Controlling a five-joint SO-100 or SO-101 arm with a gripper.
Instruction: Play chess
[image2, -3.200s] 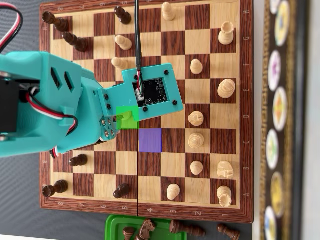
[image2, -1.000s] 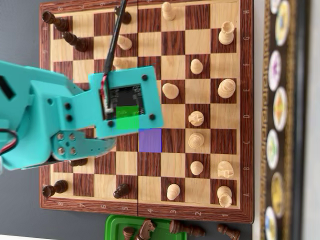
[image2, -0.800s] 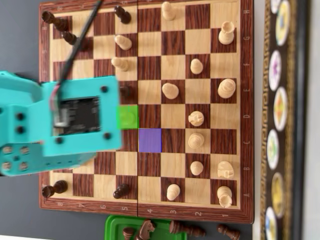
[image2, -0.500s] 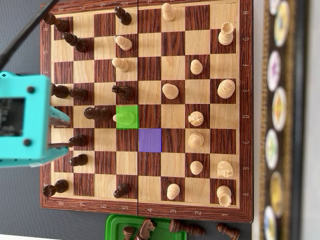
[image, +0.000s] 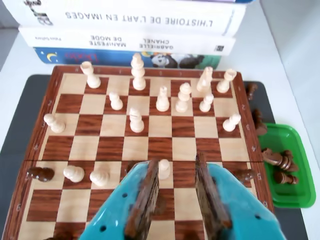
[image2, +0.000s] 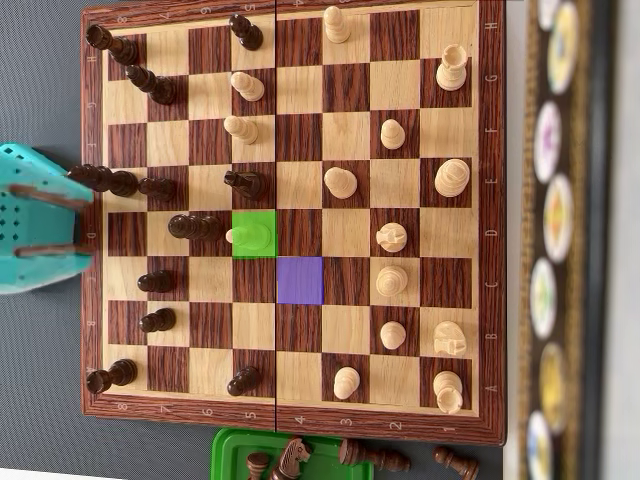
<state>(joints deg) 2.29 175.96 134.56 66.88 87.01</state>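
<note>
Chessboard (image2: 290, 215) lying mid-game on a dark grey surface (image2: 40, 90), with the teal hand (image2: 75, 220) hovering at its edge.

In the overhead view a light pawn (image2: 250, 235) is standing on a square tinted green, and the square (image2: 300, 280) diagonally below and right of it is glowing purple with no piece on it. Light pieces are spreading over the right half, dark ones over the left. The hand is sitting at the board's left rim, its 2 brown-padded fingers (image: 145, 195) parted and gripping nothing; in the wrist view the light pawn (image: 164, 169) is showing between them. A green tray (image: 290, 165) holding captured dark pieces is resting just beside the board. A stack of books (image: 135, 30) is lying along the far edge in the wrist view, on a white tabletop (image: 290, 55).
</note>
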